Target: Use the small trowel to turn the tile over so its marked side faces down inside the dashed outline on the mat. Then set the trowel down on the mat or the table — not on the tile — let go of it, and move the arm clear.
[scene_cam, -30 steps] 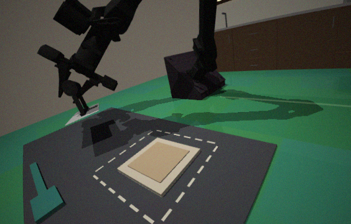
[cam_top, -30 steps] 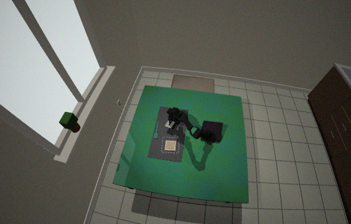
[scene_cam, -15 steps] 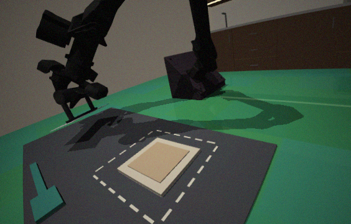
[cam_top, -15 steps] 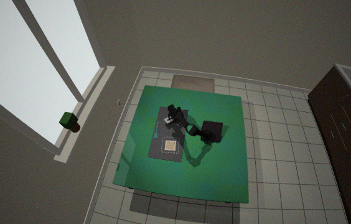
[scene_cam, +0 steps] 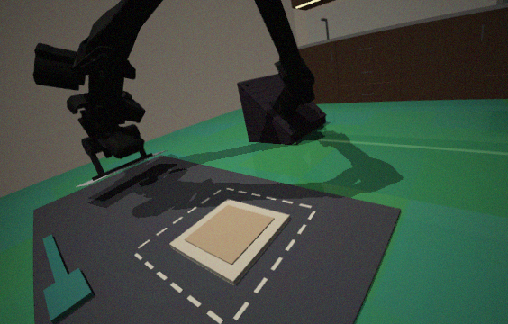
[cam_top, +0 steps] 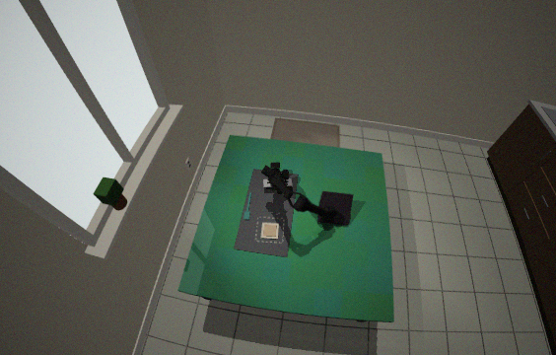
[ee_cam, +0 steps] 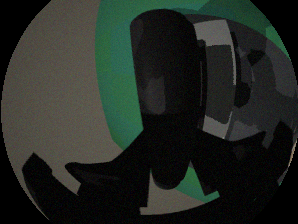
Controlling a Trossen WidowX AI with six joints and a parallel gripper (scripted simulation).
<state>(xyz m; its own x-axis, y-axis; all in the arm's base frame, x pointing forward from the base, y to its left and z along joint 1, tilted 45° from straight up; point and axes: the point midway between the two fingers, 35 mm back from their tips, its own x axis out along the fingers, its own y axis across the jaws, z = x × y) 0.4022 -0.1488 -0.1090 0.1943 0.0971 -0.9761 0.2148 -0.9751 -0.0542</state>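
Note:
My gripper is shut on the black handle of the trowel. The trowel's pale grey blade is nearly level, a little above the far end of the mat, away from the tile. The cream tile lies flat inside the dashed outline, with a tan square facing up. Its underside is hidden. The exact finger contact on the handle is dark and hard to see.
A flat teal tool lies on the mat's left side, outside the outline. The arm's dark base block stands on the green table, right of the mat. The arm arches from it over the table.

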